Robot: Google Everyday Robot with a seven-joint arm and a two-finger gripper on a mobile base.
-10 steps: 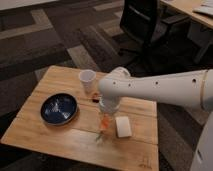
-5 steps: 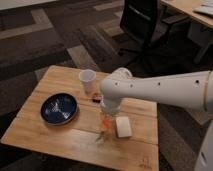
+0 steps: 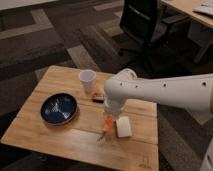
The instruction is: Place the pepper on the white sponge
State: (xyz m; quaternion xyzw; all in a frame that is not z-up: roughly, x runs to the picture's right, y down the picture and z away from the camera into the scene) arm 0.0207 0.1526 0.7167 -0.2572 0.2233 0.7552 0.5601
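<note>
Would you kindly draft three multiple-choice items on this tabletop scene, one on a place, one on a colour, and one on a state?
1. Where does the white sponge lie?
A. Inside the bowl
B. On the table, right of the pepper
C. Under the cup

2. What colour is the bowl?
A. Dark blue
B. Yellow
C. Green

3. Where is the pepper now?
A. Lying on the sponge
B. Inside the white cup
C. In the air, held by the gripper

Answers:
1 B, the sponge rests on the wooden table, next to the pepper.
2 A, its inside looks dark blue.
3 C, the pepper hangs in the air, held by the gripper.
</note>
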